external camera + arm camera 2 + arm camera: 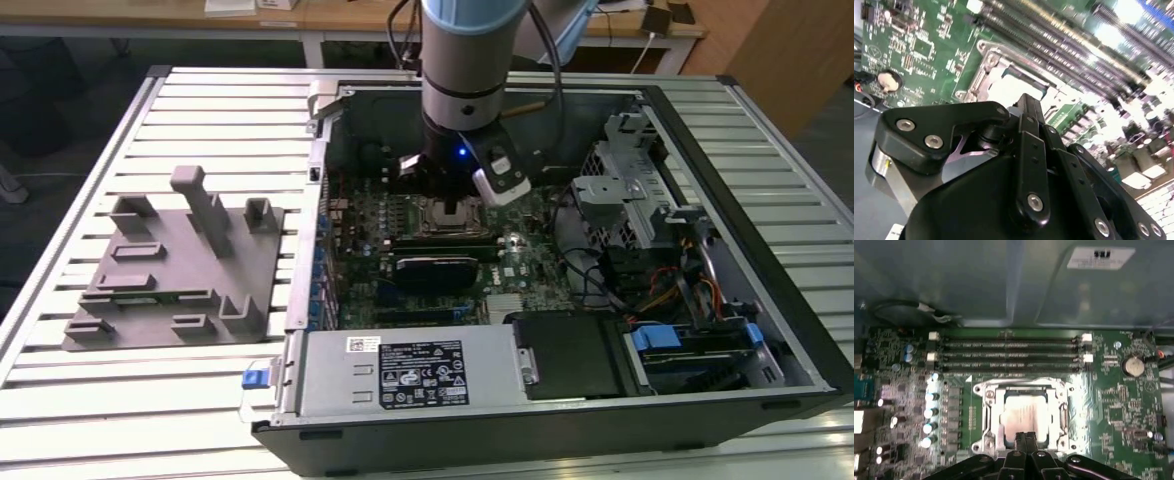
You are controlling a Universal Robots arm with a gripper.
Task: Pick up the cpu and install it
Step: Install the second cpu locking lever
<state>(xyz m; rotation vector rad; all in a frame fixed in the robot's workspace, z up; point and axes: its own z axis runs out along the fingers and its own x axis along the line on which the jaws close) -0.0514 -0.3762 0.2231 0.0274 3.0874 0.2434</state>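
cpu (pixel 1024 416): silvery square lying flat inside the socket frame (pixel 990 415) on the green motherboard (pixel 1114 405), square to the frame's sides as far as the first wrist view lets me judge.
gripper (pixel 1025 438): directly over the chip's near edge, fingers drawn together with no gap between the tips; whether they touch the metal top or sit just above it I cannot tell.
doing the step well: judged from how the chip lies, seating looks done or nearly so (a chip in a socket wants no sideways push), so any lift should go straight up, with no drag across the lid, and the chip should lie level all round.
second wrist view: the gripper's linkage (pixel 1029 150) close up and, past it, a bright corner of the cpu (pixel 1009 90) in its metal frame; a coin cell (pixel 888 80) lies on the board off to one side.
first wrist view: the whole socket at once, the four memory slots (pixel 1009 355) beyond it and the row of capacitors (pixel 930 412) beside it, none of which the other wrist view gives whole.
exterior view: the arm (pixel 465 60) reaching down into the open computer case (pixel 747 130), the power supply (pixel 407 372) at the front, and the grey moulded tray (pixel 174 270) on the slatted table (pixel 80 200), well apart on the exterior view's left.
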